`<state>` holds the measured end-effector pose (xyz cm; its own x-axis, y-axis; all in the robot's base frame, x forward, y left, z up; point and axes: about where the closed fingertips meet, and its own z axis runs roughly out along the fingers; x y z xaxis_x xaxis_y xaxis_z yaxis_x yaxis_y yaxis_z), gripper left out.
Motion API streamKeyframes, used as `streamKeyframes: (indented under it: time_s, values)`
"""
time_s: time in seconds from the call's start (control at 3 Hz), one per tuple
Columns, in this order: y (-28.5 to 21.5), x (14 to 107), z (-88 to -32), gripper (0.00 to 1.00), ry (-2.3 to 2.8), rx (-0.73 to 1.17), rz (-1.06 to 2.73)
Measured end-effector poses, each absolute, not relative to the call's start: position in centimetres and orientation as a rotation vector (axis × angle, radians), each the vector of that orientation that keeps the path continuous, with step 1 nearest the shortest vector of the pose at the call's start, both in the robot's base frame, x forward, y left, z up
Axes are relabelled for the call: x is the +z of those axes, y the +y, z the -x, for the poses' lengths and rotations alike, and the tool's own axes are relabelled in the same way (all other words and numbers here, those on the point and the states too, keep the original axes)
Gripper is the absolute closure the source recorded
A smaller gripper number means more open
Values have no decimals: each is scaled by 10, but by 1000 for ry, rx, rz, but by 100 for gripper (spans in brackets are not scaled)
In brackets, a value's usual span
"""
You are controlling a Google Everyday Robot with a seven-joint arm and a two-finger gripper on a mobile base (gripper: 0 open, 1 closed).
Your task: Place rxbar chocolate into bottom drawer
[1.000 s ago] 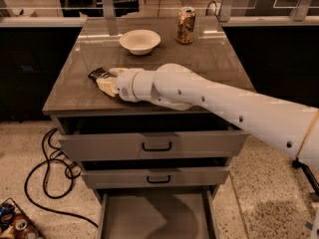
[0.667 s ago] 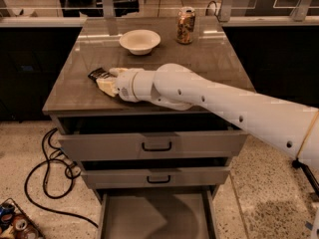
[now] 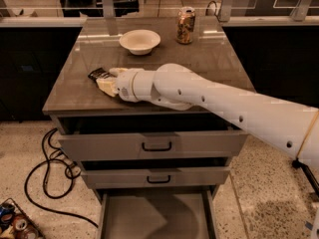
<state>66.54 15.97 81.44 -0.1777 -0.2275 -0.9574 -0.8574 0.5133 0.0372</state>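
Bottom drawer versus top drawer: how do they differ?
The bottom drawer is pulled out, grey floor showing; the top drawer shows only its front. The top drawer's black handle is visible, the bottom drawer's isn't. Both are grey. The gripper is at the rxbar chocolate atop the cabinet.

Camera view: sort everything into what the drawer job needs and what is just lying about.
Job:
rxbar chocolate, on the cabinet top
gripper, at the bar
bottom drawer, pulled open

Lying about:
white bowl
drink can
floor cable
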Motion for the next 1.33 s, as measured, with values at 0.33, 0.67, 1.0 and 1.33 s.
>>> streamKeyframes:
  time_s: [0.33,0.67,1.0,1.33]
  values:
    - [160,814,-665,100,1691,740,928]
    - [160,815,-665,100,1691,740,928]
    - [160,815,-665,100,1691,740,929]
    - [159,828,-662,100,1717,728,964]
